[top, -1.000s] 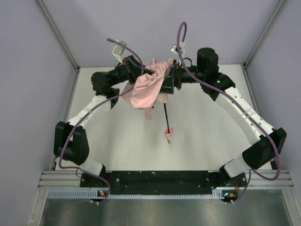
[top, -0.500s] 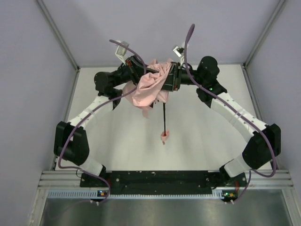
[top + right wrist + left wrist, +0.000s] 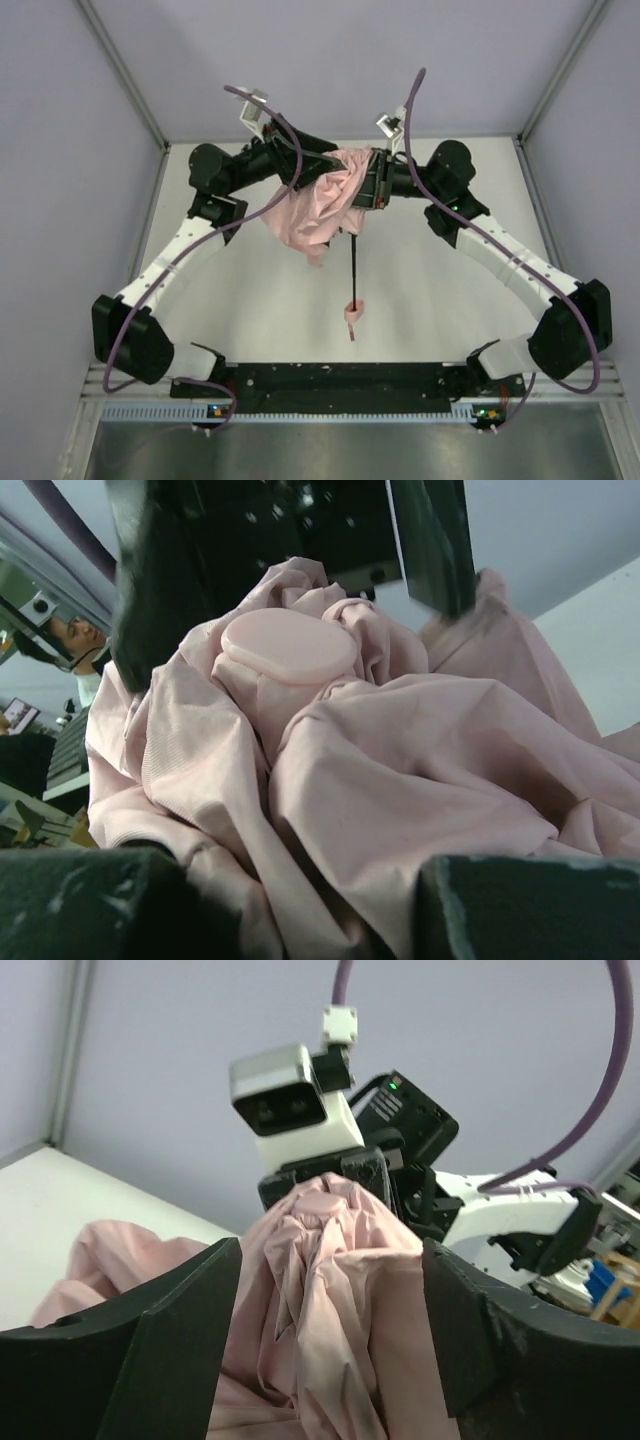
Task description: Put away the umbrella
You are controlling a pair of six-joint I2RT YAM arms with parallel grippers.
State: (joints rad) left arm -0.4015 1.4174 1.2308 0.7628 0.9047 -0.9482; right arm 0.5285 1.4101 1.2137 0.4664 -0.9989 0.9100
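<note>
White table (image 3: 430, 300) noted. The umbrella (image 3: 308, 212) hangs over its far middle, pale pink canopy bunched between both arms. Right gripper (image 3: 363, 188) pinches the canopy top. Left gripper (image 3: 330, 1300) stands spread around the fabric. Black shaft (image 3: 354, 262) runs nearward to the pink handle (image 3: 353, 312).

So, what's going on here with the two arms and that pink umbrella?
The right end effector looks closed on the bunched pink fabric of the umbrella, while the left end effector stands open around that fabric. The black shaft and pink handle stick out of the bunch; the umbrella is not put away yet.
</note>
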